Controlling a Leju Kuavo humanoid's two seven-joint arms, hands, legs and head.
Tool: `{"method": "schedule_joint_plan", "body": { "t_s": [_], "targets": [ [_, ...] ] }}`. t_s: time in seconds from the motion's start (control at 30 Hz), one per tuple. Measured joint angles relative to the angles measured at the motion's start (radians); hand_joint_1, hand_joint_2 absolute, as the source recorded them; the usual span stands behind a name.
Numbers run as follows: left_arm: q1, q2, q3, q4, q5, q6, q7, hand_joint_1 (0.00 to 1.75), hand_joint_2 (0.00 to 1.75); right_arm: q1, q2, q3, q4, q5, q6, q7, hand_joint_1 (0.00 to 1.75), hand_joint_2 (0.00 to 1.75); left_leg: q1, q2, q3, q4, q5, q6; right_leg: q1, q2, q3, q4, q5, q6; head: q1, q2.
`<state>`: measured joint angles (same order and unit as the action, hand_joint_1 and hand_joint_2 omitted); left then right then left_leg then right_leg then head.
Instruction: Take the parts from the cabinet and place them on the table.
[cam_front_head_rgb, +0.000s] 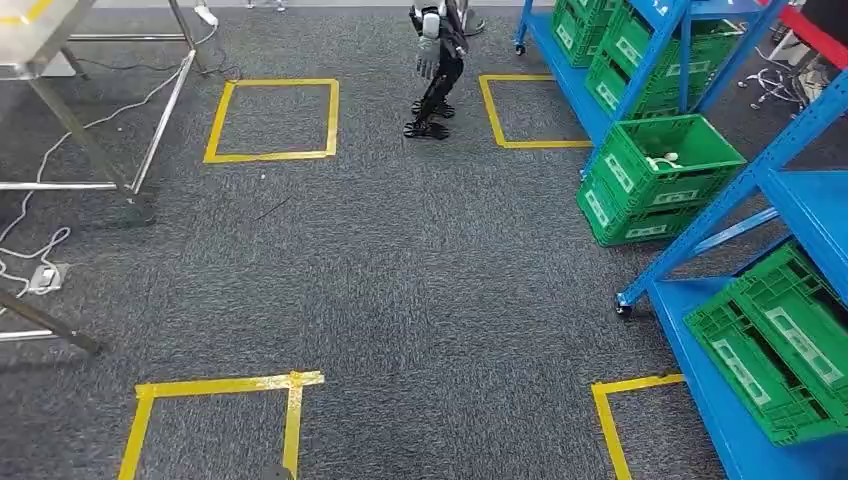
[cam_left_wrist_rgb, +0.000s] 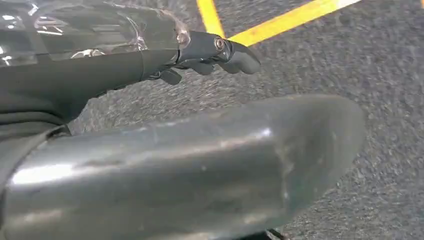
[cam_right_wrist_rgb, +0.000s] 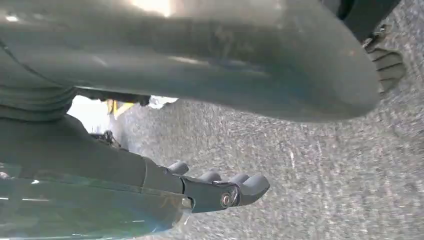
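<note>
The blue cabinet (cam_front_head_rgb: 800, 195) stands along the right side in the head view, with green crates on its shelves. One crate (cam_front_head_rgb: 672, 175) holds a small white part (cam_front_head_rgb: 663, 158). A metal table (cam_front_head_rgb: 28, 45) stands at the far left. My left hand (cam_left_wrist_rgb: 165, 160) hangs over the grey carpet, its thumb apart from its dark fingers (cam_left_wrist_rgb: 220, 52), holding nothing. My right hand (cam_right_wrist_rgb: 190, 55) hangs the same way, its fingers (cam_right_wrist_rgb: 220, 192) stretched out with nothing in them.
Yellow tape squares (cam_front_head_rgb: 272, 120) mark the grey carpet. Another small humanoid robot (cam_front_head_rgb: 436, 65) stands at the far middle. Cables (cam_front_head_rgb: 40, 265) and table legs lie at the left. A tilted green crate (cam_front_head_rgb: 780, 345) sits on the near shelf at the right.
</note>
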<state>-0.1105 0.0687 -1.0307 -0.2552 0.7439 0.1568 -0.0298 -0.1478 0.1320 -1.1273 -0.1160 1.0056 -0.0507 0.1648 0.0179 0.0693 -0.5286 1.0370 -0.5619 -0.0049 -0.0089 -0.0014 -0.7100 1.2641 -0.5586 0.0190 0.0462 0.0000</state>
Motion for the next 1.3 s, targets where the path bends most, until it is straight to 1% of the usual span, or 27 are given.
{"method": "schedule_joint_plan", "body": {
  "t_s": [0.07, 0.1, 0.23, 0.27, 0.3, 0.33, 0.4, 0.43, 0.47, 0.53, 0.57, 0.6, 0.63, 0.73, 0.77, 0.8, 0.83, 0.9, 0.93, 0.97, 1.0, 1.07, 1.1, 1.13, 1.23, 1.27, 1.3],
  "targets": [
    [-0.004, -0.002, 0.0, 0.0, 0.0, 0.0, 0.0, 0.0, 0.0, 0.002, -0.002, 0.0, 0.0, 0.0, 0.0, 0.0, 0.0, 0.0, 0.0, 0.018, 0.017, -0.001, -0.012, -0.005, 0.007, -0.031, 0.085, -0.18, 0.093, -0.016, 0.005, 0.0],
    [-0.006, -0.003, 0.0, 0.0, 0.0, 0.0, 0.0, 0.0, 0.0, 0.001, -0.002, 0.0, 0.0, 0.0, 0.0, 0.0, 0.0, 0.0, -0.003, 0.024, 0.016, -0.003, -0.016, -0.011, 0.021, -0.072, 0.101, -0.203, 0.069, -0.021, 0.003, 0.0],
    [-0.008, -0.004, 0.0, -0.002, 0.0, 0.0, -0.001, 0.0, 0.0, 0.002, -0.003, 0.0, 0.0, 0.0, 0.0, 0.0, 0.0, 0.0, -0.002, 0.054, 0.035, -0.018, -0.021, -0.032, 0.032, -0.047, 0.107, -0.232, 0.068, -0.041, 0.004, 0.0],
    [-0.009, -0.003, 0.0, -0.004, 0.0, -0.001, -0.001, 0.0, 0.0, 0.003, -0.002, 0.0, 0.0, 0.0, 0.0, 0.0, 0.0, 0.0, 0.004, 0.018, 0.04, -0.019, -0.032, -0.037, 0.02, -0.041, 0.124, -0.251, 0.075, -0.047, 0.007, 0.0],
    [-0.01, -0.004, 0.0, -0.004, -0.001, -0.002, -0.003, 0.0, 0.0, 0.003, -0.002, 0.0, 0.0, 0.002, 0.0, 0.0, 0.0, 0.0, 0.004, -0.058, 0.03, 0.013, -0.048, -0.037, 0.019, -0.033, 0.134, -0.261, 0.077, -0.053, -0.001, 0.0],
    [-0.009, -0.004, 0.0, -0.003, -0.002, -0.002, -0.005, 0.0, 0.0, 0.0, -0.003, 0.0, 0.0, 0.004, 0.0, 0.0, 0.0, 0.0, 0.002, -0.082, -0.004, 0.078, -0.078, -0.037, 0.019, -0.023, 0.137, -0.263, 0.077, -0.057, -0.004, 0.0],
    [-0.003, -0.003, 0.0, -0.002, -0.001, -0.003, -0.006, 0.0, 0.0, -0.009, -0.002, 0.0, 0.0, 0.01, 0.0, -0.001, 0.0, 0.0, 0.001, -0.082, -0.1, 0.238, -0.134, -0.039, 0.021, 0.007, 0.141, -0.263, 0.072, -0.064, -0.018, 0.0],
    [-0.001, -0.003, 0.0, -0.002, -0.002, -0.003, -0.006, 0.0, 0.0, -0.009, -0.002, 0.0, 0.0, 0.011, 0.002, -0.001, 0.0, 0.0, 0.0, -0.079, -0.132, 0.278, -0.136, -0.039, 0.022, 0.022, 0.143, -0.261, 0.07, -0.065, -0.02, 0.0],
    [0.001, -0.003, 0.0, -0.002, -0.001, -0.003, -0.007, 0.0, 0.0, -0.008, -0.002, 0.0, 0.0, 0.012, 0.002, -0.002, 0.0, 0.0, 0.0, -0.075, -0.148, 0.274, -0.108, -0.04, 0.022, 0.04, 0.148, -0.26, 0.066, -0.064, -0.023, 0.0],
    [0.0, -0.002, 0.0, -0.002, -0.001, -0.003, -0.008, 0.0, 0.0, -0.004, -0.002, 0.0, 0.0, 0.013, 0.003, -0.002, 0.0, 0.0, 0.001, -0.084, -0.112, 0.15, 0.005, -0.038, 0.019, 0.071, 0.163, -0.256, 0.055, -0.057, -0.028, 0.0],
    [0.0, -0.002, 0.0, -0.002, -0.001, -0.003, -0.008, 0.0, 0.0, -0.004, -0.002, 0.0, 0.0, 0.014, 0.003, -0.002, 0.0, 0.0, 0.004, -0.119, -0.081, 0.067, 0.06, -0.038, 0.017, 0.084, 0.169, -0.251, 0.048, -0.053, -0.034, 0.0],
    [0.0, -0.002, 0.0, -0.001, -0.002, -0.003, -0.008, 0.0, 0.0, -0.004, -0.001, 0.0, 0.0, 0.015, 0.003, -0.002, 0.0, 0.0, 0.01, -0.187, -0.068, 0.036, 0.054, -0.033, 0.015, 0.094, 0.166, -0.247, 0.042, -0.047, -0.04, 0.0],
    [0.001, -0.002, 0.0, -0.001, -0.001, -0.003, -0.009, 0.0, 0.0, -0.009, 0.0, 0.0, 0.0, 0.015, 0.003, -0.003, 0.0, 0.0, 0.012, -0.179, -0.053, -0.002, 0.047, -0.03, 0.016, 0.11, 0.16, -0.235, 0.036, -0.039, -0.042, 0.0],
    [0.001, 0.001, 0.0, 0.0, -0.001, -0.003, -0.008, 0.0, 0.0, -0.007, 0.0, 0.0, 0.0, 0.018, 0.003, -0.003, 0.0, 0.0, 0.002, -0.145, -0.047, 0.002, 0.043, -0.015, 0.005, 0.152, 0.15, -0.245, 0.041, -0.023, -0.043, 0.0],
    [-0.001, 0.0, 0.0, 0.0, -0.001, -0.003, -0.009, 0.0, 0.0, -0.007, -0.002, 0.0, 0.0, 0.018, 0.003, -0.003, 0.0, 0.0, 0.008, -0.127, -0.041, -0.007, 0.044, -0.007, 0.005, 0.142, 0.152, -0.239, 0.034, -0.019, -0.042, 0.0],
    [-0.002, 0.002, 0.0, 0.0, -0.001, -0.003, -0.009, 0.0, 0.0, -0.006, -0.001, 0.0, 0.0, 0.018, 0.003, -0.003, 0.0, 0.0, 0.006, -0.111, -0.034, -0.009, 0.041, -0.002, 0.012, 0.072, 0.14, -0.214, 0.02, -0.013, -0.035, 0.0],
    [0.0, 0.001, 0.0, 0.001, -0.001, -0.003, -0.009, 0.0, 0.0, -0.009, -0.001, 0.0, 0.0, 0.018, 0.003, -0.003, 0.0, 0.0, 0.003, -0.09, -0.029, -0.01, 0.037, 0.005, 0.011, 0.035, 0.108, -0.154, -0.012, -0.007, -0.019, 0.0],
    [0.004, 0.002, 0.0, 0.002, -0.001, -0.003, -0.009, 0.0, 0.0, -0.014, 0.0, 0.0, 0.0, 0.018, 0.003, -0.004, 0.0, 0.0, -0.001, -0.048, -0.023, -0.01, 0.027, 0.009, 0.006, 0.01, 0.022, 0.0, -0.076, 0.002, -0.013, 0.0],
    [0.003, 0.003, 0.0, 0.003, -0.001, -0.003, -0.009, 0.0, 0.0, -0.012, 0.001, 0.0, 0.0, 0.018, 0.003, -0.004, 0.0, 0.0, -0.002, -0.03, -0.02, -0.01, 0.022, 0.009, 0.005, 0.006, -0.011, 0.054, -0.086, 0.004, -0.013, 0.0],
    [0.002, 0.003, 0.0, 0.004, -0.001, -0.003, -0.009, 0.0, 0.0, -0.006, 0.001, 0.0, 0.0, 0.018, 0.003, -0.004, 0.0, 0.0, -0.002, -0.017, -0.014, -0.01, 0.018, 0.007, 0.003, 0.005, -0.018, 0.059, -0.068, 0.005, -0.011, 0.0],
    [0.001, 0.003, 0.0, 0.004, -0.001, -0.003, -0.009, 0.0, 0.0, 0.001, 0.001, -0.001, 0.0, 0.018, 0.003, -0.004, 0.0, 0.0, -0.002, -0.007, -0.008, -0.01, 0.012, 0.005, 0.002, 0.003, -0.001, 0.019, -0.03, 0.004, -0.01, 0.0],
    [-0.002, 0.003, 0.0, 0.004, -0.001, -0.003, -0.008, 0.0, 0.0, 0.005, 0.001, -0.002, 0.001, 0.019, 0.003, -0.004, 0.0, 0.0, -0.002, 0.012, 0.009, -0.01, 0.001, 0.0, 0.004, -0.021, 0.077, -0.149, 0.069, -0.007, 0.0, 0.0],
    [-0.003, 0.003, 0.0, 0.004, -0.001, -0.003, -0.008, 0.0, 0.0, 0.004, 0.001, -0.002, 0.001, 0.019, 0.003, -0.004, 0.0, 0.0, -0.001, 0.02, 0.01, -0.013, -0.003, -0.003, 0.011, -0.061, 0.107, -0.212, 0.079, -0.015, 0.004, 0.0],
    [-0.005, 0.003, 0.0, 0.004, -0.001, -0.003, -0.008, 0.0, 0.0, 0.001, 0.0, -0.002, 0.001, 0.02, 0.003, -0.004, 0.0, 0.0, -0.008, 0.026, 0.015, -0.011, -0.008, -0.011, 0.024, -0.079, 0.115, -0.228, 0.065, -0.021, 0.003, 0.0],
    [-0.006, 0.002, 0.0, 0.004, -0.001, -0.004, -0.008, 0.0, 0.0, 0.0, 0.0, -0.002, 0.001, 0.021, 0.003, -0.004, 0.0, 0.0, -0.004, 0.053, 0.028, -0.023, -0.011, -0.024, 0.029, -0.053, 0.113, -0.234, 0.062, -0.035, 0.0, 0.0],
    [-0.008, 0.0, 0.0, 0.003, -0.001, -0.004, -0.008, 0.0, 0.0, -0.001, 0.0, -0.002, 0.002, 0.021, 0.003, -0.004, 0.0, 0.0, -0.004, 0.05, 0.035, -0.026, -0.018, -0.032, 0.022, -0.043, 0.126, -0.248, 0.067, -0.043, 0.001, 0.0],
    [-0.01, 0.0, 0.0, 0.003, -0.002, -0.004, -0.007, 0.0, 0.0, 0.002, 0.0, -0.002, 0.002, 0.021, 0.002, -0.003, 0.0, 0.0, 0.001, -0.036, 0.032, -0.009, -0.029, -0.035, 0.019, -0.037, 0.135, -0.259, 0.07, -0.047, -0.001, 0.0]
  ]
}}
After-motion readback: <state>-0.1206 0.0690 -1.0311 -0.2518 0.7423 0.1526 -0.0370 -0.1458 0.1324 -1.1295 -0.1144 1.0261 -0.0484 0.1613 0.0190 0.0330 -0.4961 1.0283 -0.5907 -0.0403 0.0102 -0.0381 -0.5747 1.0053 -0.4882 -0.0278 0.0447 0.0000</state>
